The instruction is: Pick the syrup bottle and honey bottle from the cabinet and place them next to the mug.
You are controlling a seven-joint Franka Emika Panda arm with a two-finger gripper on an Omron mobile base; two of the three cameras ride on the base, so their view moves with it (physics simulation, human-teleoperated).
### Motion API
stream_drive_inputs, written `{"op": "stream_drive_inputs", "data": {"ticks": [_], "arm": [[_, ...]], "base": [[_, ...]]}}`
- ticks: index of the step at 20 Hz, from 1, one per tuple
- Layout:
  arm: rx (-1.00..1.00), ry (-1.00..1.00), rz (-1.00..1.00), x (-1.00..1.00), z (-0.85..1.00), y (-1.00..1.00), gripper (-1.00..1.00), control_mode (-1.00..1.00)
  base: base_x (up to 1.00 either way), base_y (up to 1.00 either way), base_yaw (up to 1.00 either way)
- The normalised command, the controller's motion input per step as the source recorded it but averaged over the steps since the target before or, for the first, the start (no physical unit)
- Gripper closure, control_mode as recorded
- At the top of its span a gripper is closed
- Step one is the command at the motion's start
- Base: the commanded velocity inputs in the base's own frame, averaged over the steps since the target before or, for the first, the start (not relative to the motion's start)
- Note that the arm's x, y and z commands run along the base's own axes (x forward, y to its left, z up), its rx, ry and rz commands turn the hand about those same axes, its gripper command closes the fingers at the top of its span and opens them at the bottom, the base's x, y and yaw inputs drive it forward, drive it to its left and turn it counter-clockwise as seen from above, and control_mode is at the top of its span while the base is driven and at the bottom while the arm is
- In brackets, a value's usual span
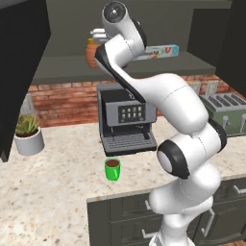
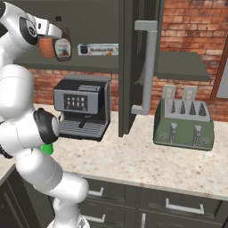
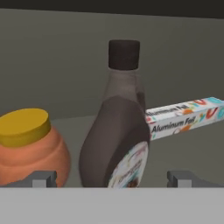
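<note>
Inside the cabinet (image 1: 62, 67), the dark brown syrup bottle (image 3: 116, 140) stands upright on the grey shelf, straight ahead of my gripper (image 3: 113, 179). The gripper is open, with one fingertip (image 3: 41, 178) on each side of the bottle's lower body and nothing held. The squat orange honey bottle (image 3: 30, 144) with its yellow lid sits close on the syrup bottle's left; it also shows on the shelf beside the hand (image 1: 92, 54). From the right base view, the syrup bottle (image 2: 63, 42) and honey bottle (image 2: 46, 46) stand side by side. The green mug (image 1: 113, 169) stands on the counter below.
An aluminum foil box (image 3: 183, 118) lies on the shelf behind and to the right of the syrup bottle. A coffee machine (image 1: 127, 122) stands behind the mug, a toaster (image 2: 183, 122) to the right, a potted plant (image 1: 29, 137) at left. An open cabinet door (image 2: 138, 67) hangs right of the shelf.
</note>
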Motion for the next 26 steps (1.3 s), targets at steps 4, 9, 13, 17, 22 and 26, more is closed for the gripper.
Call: {"op": "stream_drive_inputs", "data": {"ticks": [4, 9, 13, 17, 22, 26], "arm": [[0.00, 0.00, -0.05, 0.09, 0.00, 0.00, -1.00, -1.00], [0.00, 0.00, -0.05, 0.09, -0.01, 0.00, -1.00, -1.00], [0.00, 0.02, -0.02, 0.10, -0.01, 0.00, -1.00, -1.00], [0.00, 0.02, 0.00, 0.06, -0.04, 0.00, -1.00, -1.00], [0.00, 0.03, 0.00, 0.00, -0.12, 0.00, -1.00, -1.00], [0.00, 0.01, 0.00, 0.00, -0.14, 0.00, -1.00, -1.00]], "base": [[0.00, 0.00, 0.00], [0.00, 0.00, 0.00], [0.00, 0.00, 0.00], [0.00, 0.00, 0.00], [0.00, 0.00, 0.00], [0.00, 0.00, 0.00]]}}
